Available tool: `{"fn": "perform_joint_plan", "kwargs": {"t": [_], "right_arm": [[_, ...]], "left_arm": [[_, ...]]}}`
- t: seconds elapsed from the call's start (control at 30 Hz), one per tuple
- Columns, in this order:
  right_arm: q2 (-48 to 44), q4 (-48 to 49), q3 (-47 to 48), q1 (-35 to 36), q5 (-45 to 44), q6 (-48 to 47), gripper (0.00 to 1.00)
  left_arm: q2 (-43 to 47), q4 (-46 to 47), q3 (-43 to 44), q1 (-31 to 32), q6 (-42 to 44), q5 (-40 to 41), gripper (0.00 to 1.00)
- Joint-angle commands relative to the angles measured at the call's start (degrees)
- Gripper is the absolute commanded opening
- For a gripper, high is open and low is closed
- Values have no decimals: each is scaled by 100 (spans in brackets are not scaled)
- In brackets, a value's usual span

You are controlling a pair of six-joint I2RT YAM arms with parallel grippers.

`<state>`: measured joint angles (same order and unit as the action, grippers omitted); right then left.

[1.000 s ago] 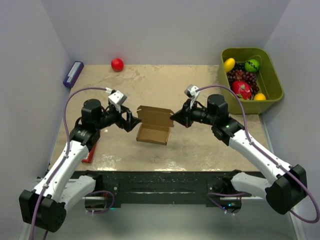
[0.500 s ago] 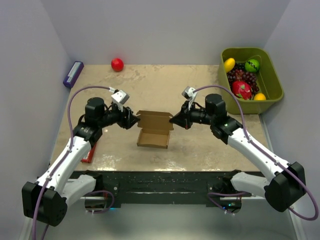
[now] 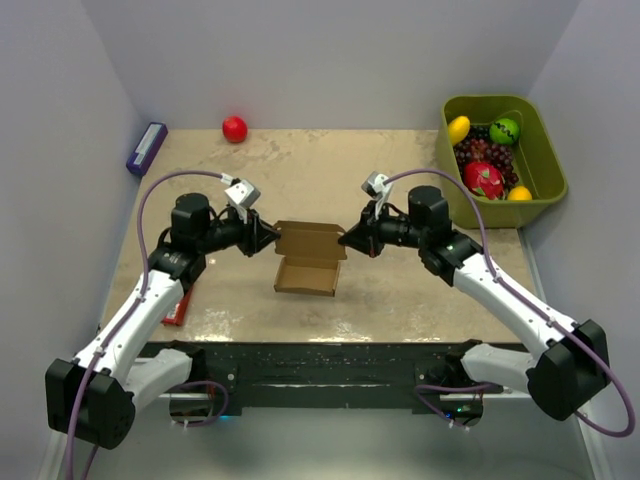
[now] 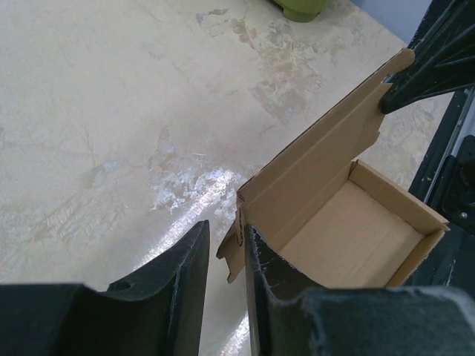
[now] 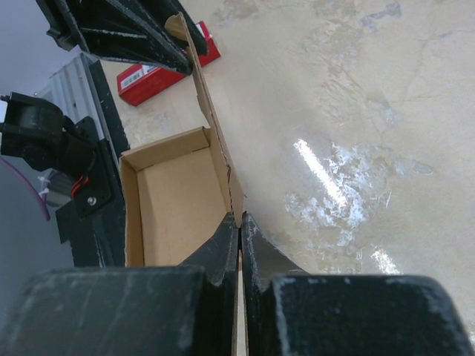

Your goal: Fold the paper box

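We find the paper box (image 3: 308, 258) held above the table (image 3: 300, 170) directly between the two sets of fingers, its tray open upward and its lid panel raised on edge. The right gripper (image 3: 348, 238) is fully closed: in the right wrist view its fingers (image 5: 223, 252) press together on the end edge of the lid panel, the thin card pinched between them. The tray lies just left of those fingertips. The left gripper (image 3: 268, 238) sits at the opposite end of the lid. In the left wrist view its fingers (image 4: 189, 282) stand narrowly apart astride the tabbed corner of the panel, with a slim gap on one side, so the card is not clamped. A red packet (image 5: 167, 67) lies beyond the left fingers.
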<state>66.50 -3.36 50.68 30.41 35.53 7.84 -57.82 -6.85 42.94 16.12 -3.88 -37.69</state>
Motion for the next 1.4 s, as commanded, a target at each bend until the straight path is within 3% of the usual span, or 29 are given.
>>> {"fn": "perform_joint_plan", "kwargs": {"t": [0.0,0.17,0.3,0.5,0.7,0.97,1.23,1.37], "right_arm": [[21,-34,250,-9,-98,-89,0],[65,-25,250,-9,-467,-54,0],[231,-121,320,235,-1309,-28,0],[740,309,206,983,-3699,270,0],[1189,1292,22,1168,-5273,771,0],[1795,2391,-67,1502,-6373,1035,0],[2420,3980,-479,1625,-6945,1097,0],[2631,4264,-629,1740,-7226,1088,0]], "left_arm": [[-10,254,-14,-39,-78,-247,20],[-36,272,-22,-30,-139,-335,0],[-45,333,-22,145,-306,-55,0],[-229,526,-4,928,-894,2042,0],[-668,1343,-268,1148,-1203,3301,0],[-1520,2573,-189,1438,-1080,4339,0],[-2540,3944,-382,1561,-1194,5254,0],[-2813,4639,-611,1666,-1378,5421,0]]}}
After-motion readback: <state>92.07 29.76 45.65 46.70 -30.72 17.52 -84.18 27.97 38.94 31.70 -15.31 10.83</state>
